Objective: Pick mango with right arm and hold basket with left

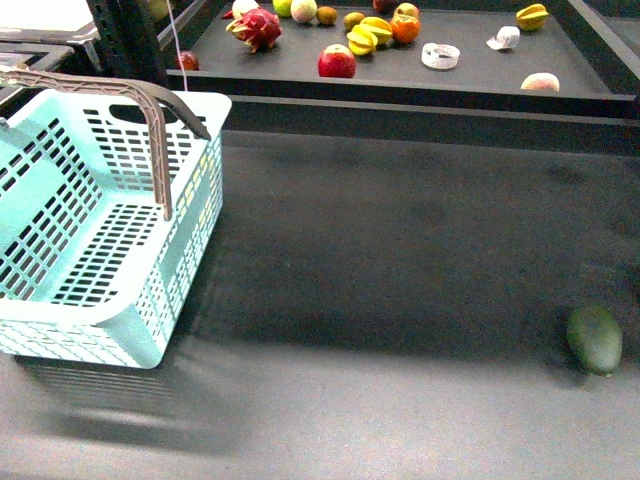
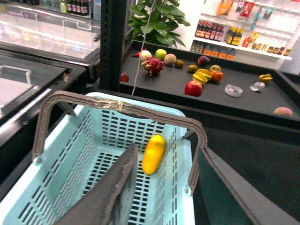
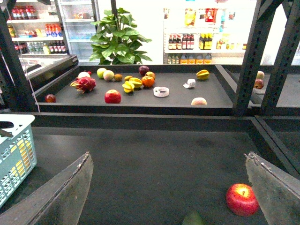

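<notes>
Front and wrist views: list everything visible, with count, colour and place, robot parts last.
basket: one, light turquoise with grey-brown handles, on the dark table at the robot's left
mango: one, yellow-orange, lying inside the basket
dark green oval fruit: one, on the table at the right edge
red apple: one, on the table, seen only in the right wrist view
shelf fruit: red apple, dragon fruit, starfruits, orange and others, on the raised dark tray behind
white tape roll: one, on that tray
potted plant: one, green, behind the tray
left pincer: open, above the basket
right pincer: open, above the bare table
</notes>
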You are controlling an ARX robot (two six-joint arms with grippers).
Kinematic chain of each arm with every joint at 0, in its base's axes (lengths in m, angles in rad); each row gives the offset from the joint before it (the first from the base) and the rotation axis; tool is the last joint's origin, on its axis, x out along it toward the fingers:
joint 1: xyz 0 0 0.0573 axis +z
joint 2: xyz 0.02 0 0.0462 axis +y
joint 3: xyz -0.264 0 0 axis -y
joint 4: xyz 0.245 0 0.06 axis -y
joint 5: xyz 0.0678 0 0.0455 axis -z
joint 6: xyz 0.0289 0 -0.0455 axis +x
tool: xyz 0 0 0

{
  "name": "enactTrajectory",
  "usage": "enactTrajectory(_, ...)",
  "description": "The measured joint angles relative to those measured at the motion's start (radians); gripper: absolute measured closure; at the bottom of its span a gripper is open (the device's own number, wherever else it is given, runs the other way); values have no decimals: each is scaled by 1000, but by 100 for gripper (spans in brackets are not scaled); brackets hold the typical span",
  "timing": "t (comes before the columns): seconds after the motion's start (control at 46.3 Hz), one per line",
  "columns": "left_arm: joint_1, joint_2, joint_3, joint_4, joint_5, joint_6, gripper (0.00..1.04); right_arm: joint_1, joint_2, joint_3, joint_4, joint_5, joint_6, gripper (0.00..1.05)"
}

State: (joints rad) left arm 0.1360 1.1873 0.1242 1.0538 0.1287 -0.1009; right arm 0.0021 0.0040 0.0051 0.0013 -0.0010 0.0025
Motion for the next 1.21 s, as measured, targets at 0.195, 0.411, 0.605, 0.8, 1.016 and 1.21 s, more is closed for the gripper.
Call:
enactTrajectory(0.195, -46, -195, -66, -134, -43, 76, 101, 0, 0, 0, 0, 0, 0, 8)
enactTrajectory(0.411, -134, -410, -103, -309, -126, 87, 101, 0, 0, 0, 0, 1, 0, 8)
enactTrajectory(0.605, -134, -544, -103, -425, -129, 90, 101, 0, 0, 0, 0, 0, 0, 8)
enactTrajectory(0.8, -134, -663, -104, -535, -129, 91, 101, 0, 0, 0, 0, 0, 0, 8)
enactTrajectory(1.016, -134, -806, -104, -671, -129, 93, 101, 0, 0, 0, 0, 0, 0, 8)
enactTrajectory(1.21, -134, -887, -104, -748, -129, 93, 101, 0, 0, 0, 0, 0, 0, 8)
